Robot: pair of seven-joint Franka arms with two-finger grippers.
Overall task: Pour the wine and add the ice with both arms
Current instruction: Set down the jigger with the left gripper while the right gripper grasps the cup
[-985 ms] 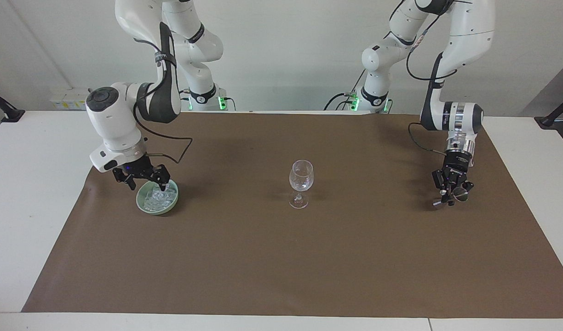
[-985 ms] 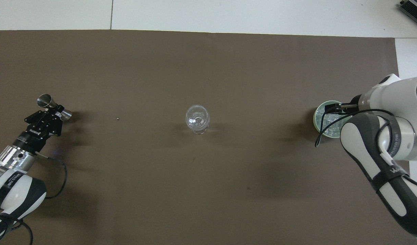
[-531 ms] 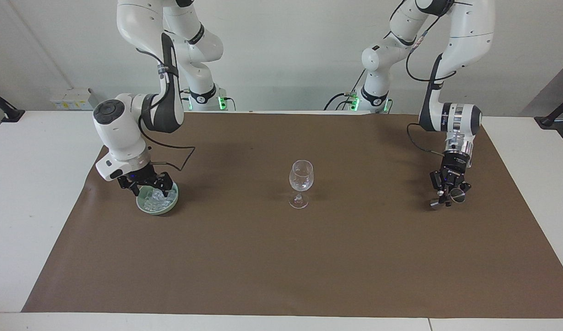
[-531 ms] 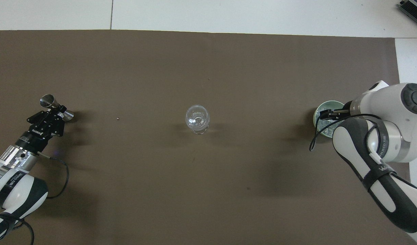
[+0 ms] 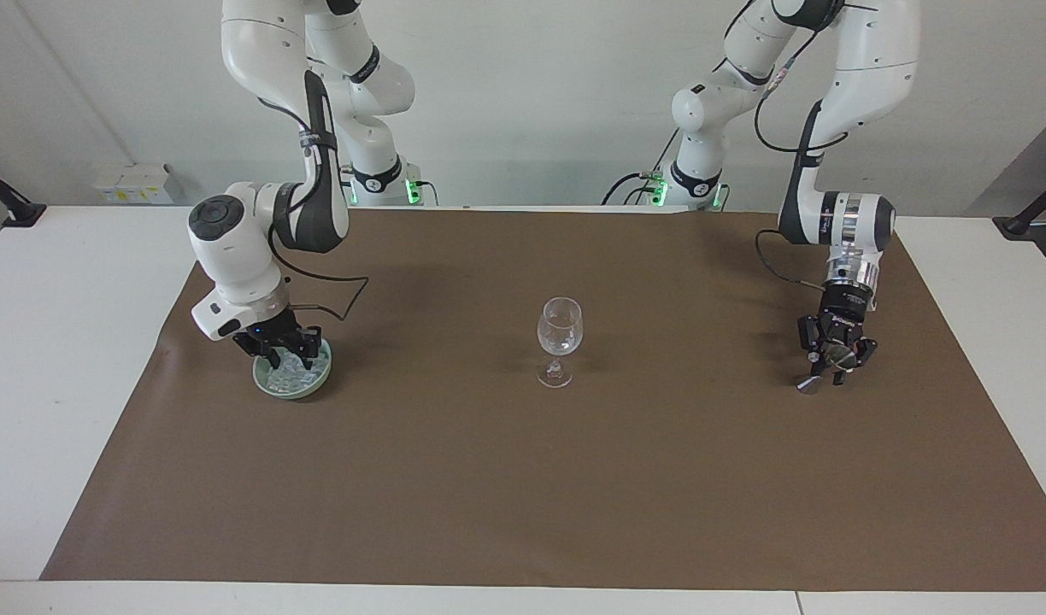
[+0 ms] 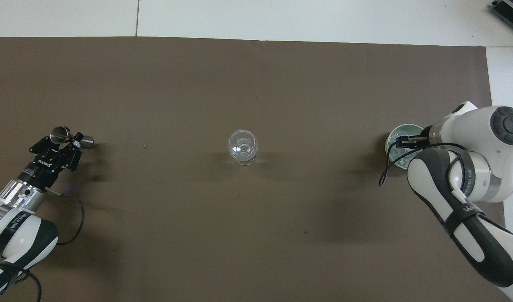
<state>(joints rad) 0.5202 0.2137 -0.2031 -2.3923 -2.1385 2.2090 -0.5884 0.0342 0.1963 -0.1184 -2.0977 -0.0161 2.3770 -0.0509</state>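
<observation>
A clear stemmed glass (image 5: 559, 329) (image 6: 242, 146) stands upright mid-mat. Toward the right arm's end sits a pale green bowl (image 5: 292, 393) (image 6: 401, 128) filled with ice (image 5: 296, 372) (image 6: 397, 156). My right gripper (image 5: 282, 352) (image 6: 403, 140) points down into that bowl, among the cubes; whether it has one, I cannot tell. Toward the left arm's end, my left gripper (image 5: 833, 367) (image 6: 72, 138) is around the waist of a metal jigger (image 5: 809, 383) (image 6: 87, 142). The jigger is held clear of the mat. The wine is out of view.
A brown mat (image 5: 523, 478) covers most of the white table. A tiny speck (image 6: 144, 146) lies on it between the jigger and the glass. Black cables loop from both wrists. The arms' bases stand at the table's edge.
The right arm's wrist swung toward the table's middle and its gripper sank lower into the ice bowl. The left gripper opened wider.
</observation>
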